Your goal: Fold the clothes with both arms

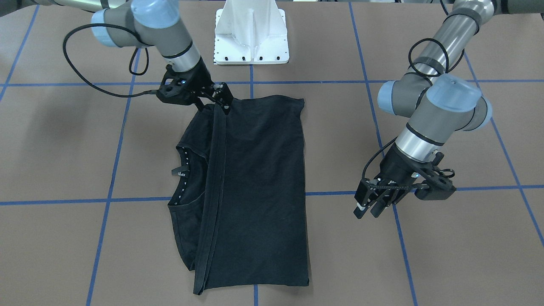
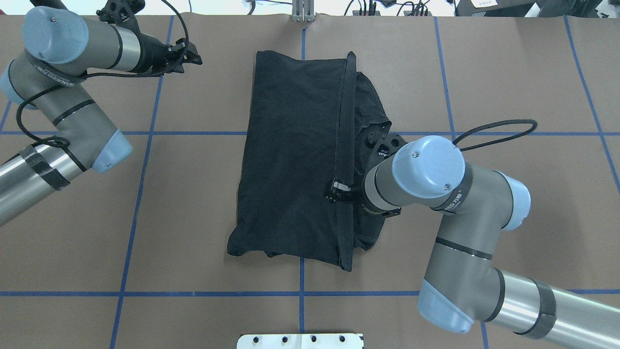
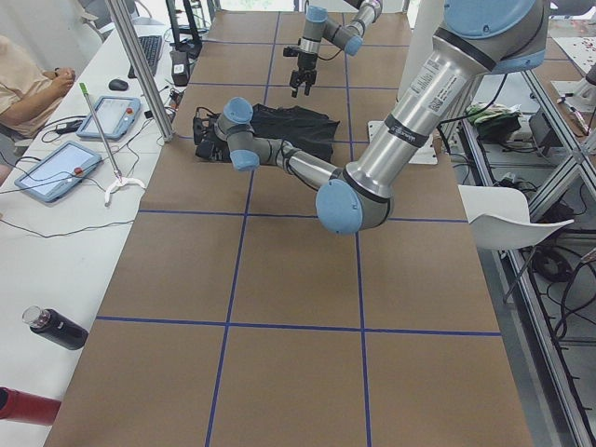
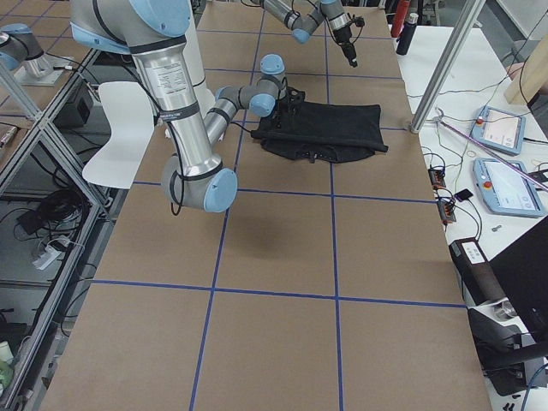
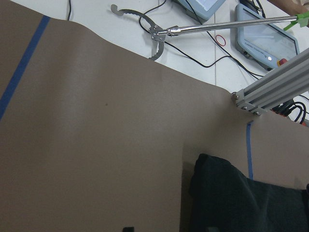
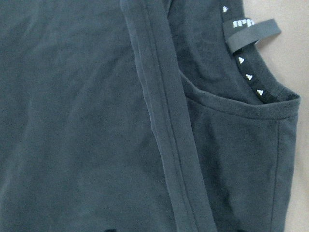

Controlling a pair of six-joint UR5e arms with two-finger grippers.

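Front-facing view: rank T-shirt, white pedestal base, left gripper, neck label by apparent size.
1. T-shirt
2. white pedestal base and left gripper: similar, base cropped, so unranked
3. neck label

Robotics lab: blue-taped grid table [image 3: 289, 279], teach pendants [image 4: 512, 187], aluminium framing [image 5: 275, 89].

The left arm [image 1: 429, 123] is folded at the elbow over the left half of the bench [image 1: 63, 140], and its wrist is angled down and inward. The left end effector [image 1: 368, 211] is held above the bench, toward the edge opposite the robot's base, with its fingers parted. The right arm [image 1: 157, 29] is reached in from the right edge toward the middle of the bench. The right end effector [image 1: 213, 108] is pointed downward, raised above the surface, with its fingers spread apart.
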